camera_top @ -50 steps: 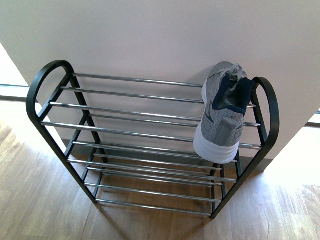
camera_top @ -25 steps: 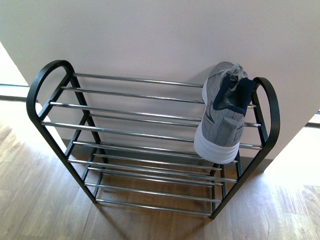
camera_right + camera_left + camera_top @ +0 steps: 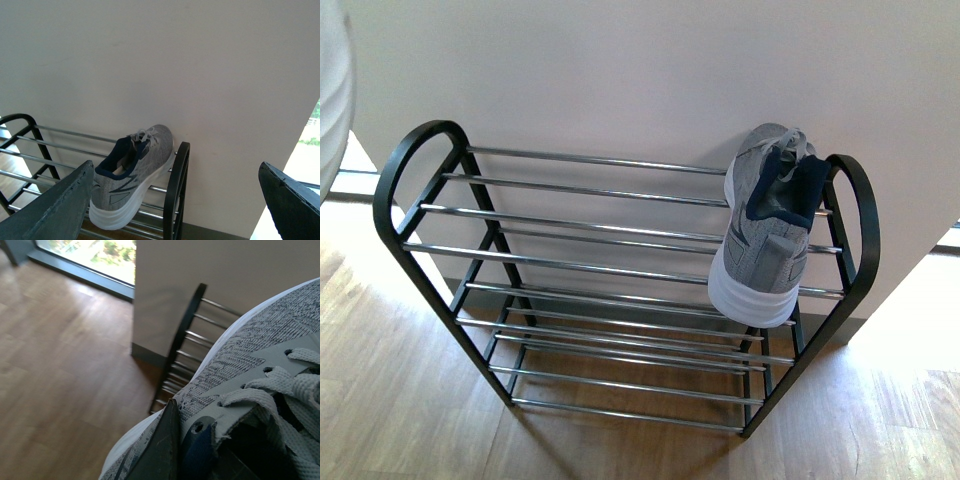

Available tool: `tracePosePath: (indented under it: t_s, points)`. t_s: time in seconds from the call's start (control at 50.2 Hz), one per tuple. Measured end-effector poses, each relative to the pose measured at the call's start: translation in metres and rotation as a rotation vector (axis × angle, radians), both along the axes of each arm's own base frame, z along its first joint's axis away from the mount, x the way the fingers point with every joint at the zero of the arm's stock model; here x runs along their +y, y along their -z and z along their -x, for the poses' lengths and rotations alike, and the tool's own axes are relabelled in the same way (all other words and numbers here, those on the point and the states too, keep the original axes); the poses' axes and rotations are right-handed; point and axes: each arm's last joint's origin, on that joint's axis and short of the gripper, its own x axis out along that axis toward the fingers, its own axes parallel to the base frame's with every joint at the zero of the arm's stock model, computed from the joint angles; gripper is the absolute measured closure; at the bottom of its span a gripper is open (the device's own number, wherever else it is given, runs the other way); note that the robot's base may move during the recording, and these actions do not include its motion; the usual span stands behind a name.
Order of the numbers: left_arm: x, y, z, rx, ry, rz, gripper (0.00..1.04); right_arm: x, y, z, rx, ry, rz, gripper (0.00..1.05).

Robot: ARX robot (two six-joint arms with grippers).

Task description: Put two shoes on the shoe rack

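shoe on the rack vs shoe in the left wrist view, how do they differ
The rack shoe sits on the shoe rack's top bars, toe to the wall; the other shoe is off it, above the floor. The rack shoe shows whole, the other shoe only partly. Both are grey knit.

**Shoe rack** (image 3: 383, 200), top tier: chrome bars are bare from the left loop end to the grey shoe (image 3: 765, 235), open from above and from the front edge.

**Obstacles:**
- The grey shoe fills the right end, just beside the right loop.
- Both loop ends rise above the bars.
- The wall (image 3: 640, 70) stands close behind the back bar.
- A second shoe (image 3: 240, 365) is held aloft outside the left loop end.

**Lower tiers:** bare.
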Motion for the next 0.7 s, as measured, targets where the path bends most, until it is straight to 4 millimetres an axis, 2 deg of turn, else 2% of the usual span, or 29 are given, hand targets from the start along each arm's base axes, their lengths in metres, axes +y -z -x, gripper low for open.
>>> tracePosePath:
  t_s: [0.08,0.179,0.239,0.358,0.498,0.697]
  points:
    - [-0.008,-0.009,-0.024,-0.014,-0.001,0.119,1.03,0.0,0.0,0.0,0.0,0.0,0.0,0.09]
    - [-0.021,-0.015,-0.057,-0.022,0.012,0.18,1.03,0.0,0.0,0.0,0.0,0.0,0.0,0.09]
    - [-0.032,-0.008,-0.079,0.019,0.027,0.236,1.03,0.0,0.0,0.0,0.0,0.0,0.0,0.09]
    - [-0.047,0.007,-0.106,0.088,0.037,0.307,1.03,0.0,0.0,0.0,0.0,0.0,-0.001,0.09]
    - [-0.075,0.023,-0.141,0.172,0.075,0.388,1.03,0.0,0.0,0.0,0.0,0.0,-0.001,0.09]
    - [-0.111,0.034,-0.17,0.253,0.173,0.412,1.03,0.0,0.0,0.0,0.0,0.0,-0.001,0.09]
